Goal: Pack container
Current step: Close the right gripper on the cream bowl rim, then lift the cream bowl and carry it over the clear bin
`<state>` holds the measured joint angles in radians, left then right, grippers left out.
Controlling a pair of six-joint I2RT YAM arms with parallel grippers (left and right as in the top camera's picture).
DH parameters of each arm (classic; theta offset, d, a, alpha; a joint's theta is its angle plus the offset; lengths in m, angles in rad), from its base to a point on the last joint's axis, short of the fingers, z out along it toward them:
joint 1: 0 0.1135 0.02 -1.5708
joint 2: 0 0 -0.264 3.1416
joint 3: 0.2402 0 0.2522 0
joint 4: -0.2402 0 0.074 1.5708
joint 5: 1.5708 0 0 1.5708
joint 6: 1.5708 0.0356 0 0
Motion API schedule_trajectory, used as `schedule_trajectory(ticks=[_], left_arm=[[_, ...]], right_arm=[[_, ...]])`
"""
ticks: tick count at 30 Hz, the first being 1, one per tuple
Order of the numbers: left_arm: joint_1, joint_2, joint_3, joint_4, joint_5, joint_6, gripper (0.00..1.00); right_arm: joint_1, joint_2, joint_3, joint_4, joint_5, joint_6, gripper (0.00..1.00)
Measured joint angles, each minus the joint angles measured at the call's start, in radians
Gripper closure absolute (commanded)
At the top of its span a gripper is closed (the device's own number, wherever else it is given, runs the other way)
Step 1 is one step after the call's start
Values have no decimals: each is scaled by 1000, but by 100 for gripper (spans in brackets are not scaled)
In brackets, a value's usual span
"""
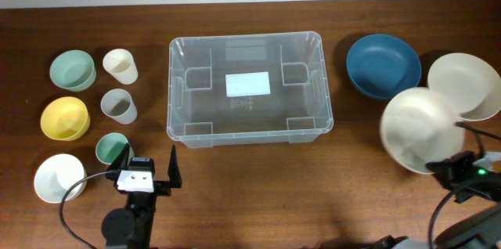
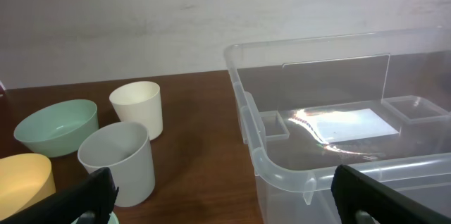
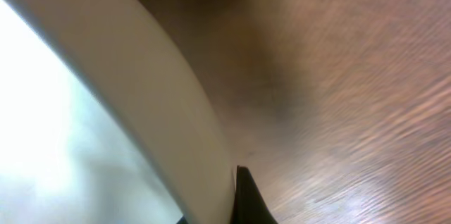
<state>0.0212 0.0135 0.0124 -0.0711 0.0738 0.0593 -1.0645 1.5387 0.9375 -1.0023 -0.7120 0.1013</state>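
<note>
The container point(image 1: 247, 86), a large clear plastic bin with a white label on its base, stands mid-table and shows at the right of the left wrist view point(image 2: 338, 146). My right gripper point(image 1: 446, 169) is shut on the rim of a cream bowl point(image 1: 420, 129), held tilted and blurred above the table at the right. That bowl fills the left of the right wrist view point(image 3: 106, 111), with a black finger point(image 3: 246, 199) against its rim. My left gripper point(image 1: 146, 169) is open and empty near the front left, just by a teal cup point(image 1: 111, 148).
At the left are a green bowl point(image 1: 72, 70), a yellow bowl point(image 1: 64, 117), a white bowl point(image 1: 59, 177), a cream cup point(image 1: 120, 66) and a grey cup point(image 1: 118, 106). At the right are a blue bowl point(image 1: 383, 65) and a cream bowl point(image 1: 467, 83).
</note>
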Motion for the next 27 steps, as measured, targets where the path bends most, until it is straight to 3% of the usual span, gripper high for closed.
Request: schedule_trajectory(ticks=[5,10,17,18,23,27], left_arm=[[0,0,0,0,0,0,1],[0,0,0,0,0,0,1],[0,0,0,0,0,0,0],[0,0,0,0,0,0,1],[0,0,0,0,0,0,1],[0,0,0,0,0,0,1]], right_arm=[[-55,-136,76,-139,-129,-73,96],[28,-281,180,-178,-171,-52,96],[459,-421,300,80,-93,198,96],[607,-426,307,171,-26,276,96],[1052,-349,312,373,187,470,96],[1239,-217,312,497,321,555,96]])
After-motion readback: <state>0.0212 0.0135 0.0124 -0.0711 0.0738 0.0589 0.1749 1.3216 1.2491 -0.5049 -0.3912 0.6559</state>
